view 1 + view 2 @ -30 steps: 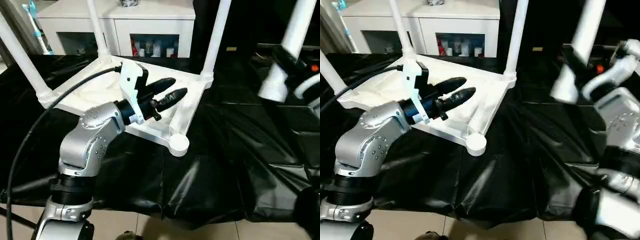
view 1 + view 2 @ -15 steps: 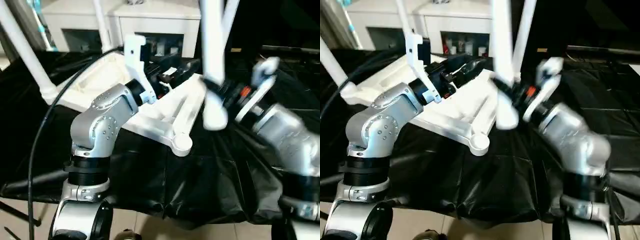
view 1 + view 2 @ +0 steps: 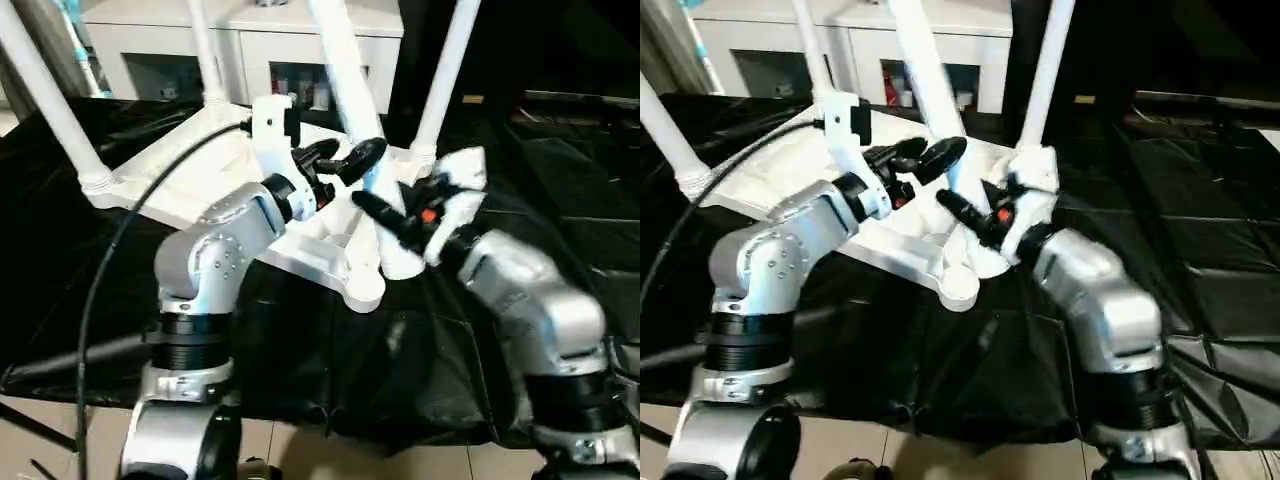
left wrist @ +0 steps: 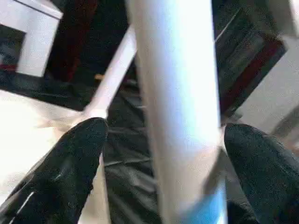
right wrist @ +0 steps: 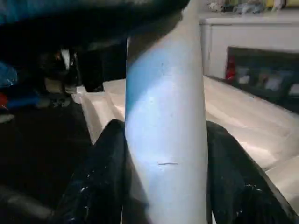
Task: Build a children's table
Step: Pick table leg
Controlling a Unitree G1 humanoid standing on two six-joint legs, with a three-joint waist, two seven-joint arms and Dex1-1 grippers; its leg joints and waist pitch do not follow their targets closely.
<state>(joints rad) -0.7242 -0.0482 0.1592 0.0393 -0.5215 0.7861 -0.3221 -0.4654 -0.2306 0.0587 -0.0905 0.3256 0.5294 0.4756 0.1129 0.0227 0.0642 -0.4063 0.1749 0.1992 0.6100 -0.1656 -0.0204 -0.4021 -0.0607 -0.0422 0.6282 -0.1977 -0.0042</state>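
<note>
Holding the 4th leg (image 3: 922, 75) in the right gripper (image 3: 985, 222), pinched on its thick end, we must aim that end at the empty socket (image 3: 958, 287) of the top (image 3: 170, 178), which lies upside down on the black table (image 3: 560, 210) w/ three legs up. Left gripper (image 3: 340, 160) stands spread around the leg, not touching. Both forearms reach inward, the leg leaning between them.

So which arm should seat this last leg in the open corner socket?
Probably the right. Its end effector is shut on the fourth leg, low end close above the empty corner socket. The left end effector stands open around the leg, not gripping it.
</note>
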